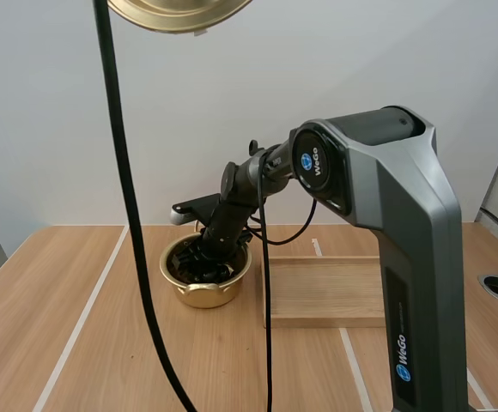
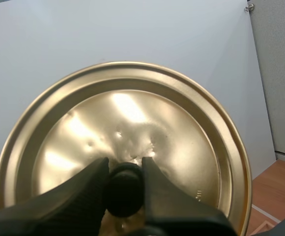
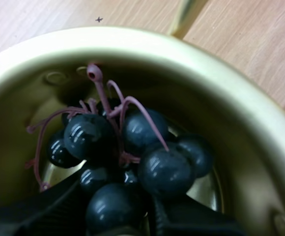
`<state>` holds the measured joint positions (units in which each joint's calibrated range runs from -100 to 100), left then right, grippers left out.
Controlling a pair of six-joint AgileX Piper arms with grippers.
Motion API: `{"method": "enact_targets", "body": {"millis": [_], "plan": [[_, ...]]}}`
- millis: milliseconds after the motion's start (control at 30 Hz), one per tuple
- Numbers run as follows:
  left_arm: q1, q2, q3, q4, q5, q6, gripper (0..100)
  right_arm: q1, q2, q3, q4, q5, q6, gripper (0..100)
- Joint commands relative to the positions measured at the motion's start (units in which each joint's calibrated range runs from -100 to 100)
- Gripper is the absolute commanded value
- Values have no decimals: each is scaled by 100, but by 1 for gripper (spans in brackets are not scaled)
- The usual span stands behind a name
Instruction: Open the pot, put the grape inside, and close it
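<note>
A light wooden table (image 1: pixel 77 343) is spread under the whole scene. On it a shallow rectangular wooden tray (image 1: pixel 326 292) is laid, with nothing on it. A round gold metal pot (image 1: pixel 185 287) is stood just beside it, at the tray's 9 o'clock, uncovered so that it can be filled.

The round gold metal lid (image 2: pixel 147 128) is held high in the air, toward 12 o'clock from the pot and well apart from it. It is judged to be kept there to leave the mouth free for the other arm. It is carried by the left gripper (image 2: pixel 125 189), whose fingers are clamped on the lid's black knob (image 2: pixel 124 199).

The right gripper (image 1: pixel 208 253) is lowered into the pot. The bunch of dark purple grapes (image 3: pixel 132 142) is seen inside the pot's wall (image 3: pixel 182 54), down near its floor. A low berry is caught between the two fingers, so the bunch is judged to be pinched and not yet let go.

Release, withdrawal and closing are judged to remain.
</note>
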<state>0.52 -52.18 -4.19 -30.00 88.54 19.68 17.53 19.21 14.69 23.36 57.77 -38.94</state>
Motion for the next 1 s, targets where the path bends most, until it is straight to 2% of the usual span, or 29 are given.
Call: {"method": "enact_targets", "body": {"millis": [0,167,200,233,400,433,700,967], "plan": [[6,-48,-48,14,-117,12,0,5,68,98,-219,288,-20,0],[6,-48,-48,14,-117,12,0,5,54,98,-230,442,-20,0],[6,-48,-48,14,-117,12,0,5,54,82,-230,510,-20,6],[6,-48,-48,14,-117,12,0,5,54,70,-230,526,-20,15],[6,-48,-48,11,-77,12,0,5,54,-13,-230,568,-20,90],[6,-48,-48,11,-77,12,0,5,54,-32,-261,568,-20,99],[6,-48,-48,11,-63,12,0,5,-28,-130,-358,709,-20,99],[6,-48,-48,11,-51,12,0,5,-645,-130,-463,734,-20,99]]}}
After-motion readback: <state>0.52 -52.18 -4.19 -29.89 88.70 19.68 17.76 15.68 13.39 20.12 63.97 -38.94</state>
